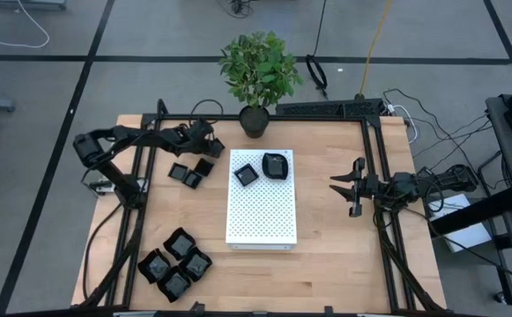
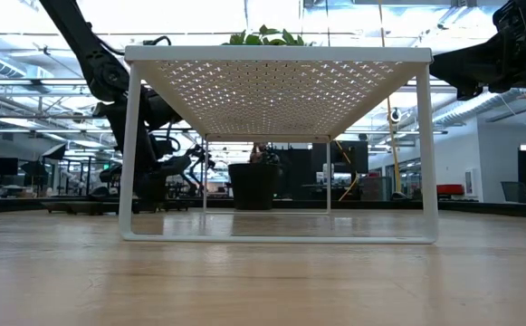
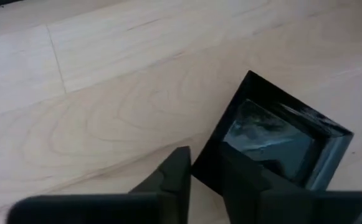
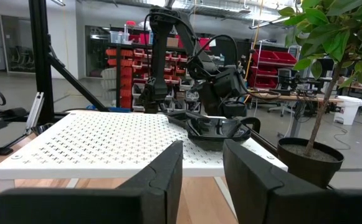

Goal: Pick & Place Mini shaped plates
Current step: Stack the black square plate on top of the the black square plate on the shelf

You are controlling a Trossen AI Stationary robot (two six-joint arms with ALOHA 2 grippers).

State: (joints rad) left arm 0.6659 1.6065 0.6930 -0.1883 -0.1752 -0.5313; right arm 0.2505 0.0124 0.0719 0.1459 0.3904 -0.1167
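My left gripper (image 1: 208,143) is near the table's far left, closing on a small square black plate (image 3: 280,140). Three more small black plates (image 1: 191,173) lie on the wood just near of it. The white perforated board (image 1: 262,211) stands on legs at the table's middle and carries a small square plate (image 1: 247,175) and a rounded plate (image 1: 276,165) at its far end. Several larger wavy-edged plates (image 1: 174,262) sit clustered at the near left. My right gripper (image 1: 342,187) hovers open, right of the board. My left gripper is closing on, but not yet pinching, one side wall of the small square plate (image 3: 215,168), near a corner. One finger (image 3: 176,177) is outside the wall and the other (image 3: 249,186) is inside the hollow. The fingers come from above. Whether the plate still touches the table, I cannot tell.
A black plant pot (image 1: 255,121) with a leafy plant stands at the far edge behind the board. A black frame rail (image 1: 381,176) runs along the table's right side. Bare wood (image 1: 326,255) lies right of the board and near of it.
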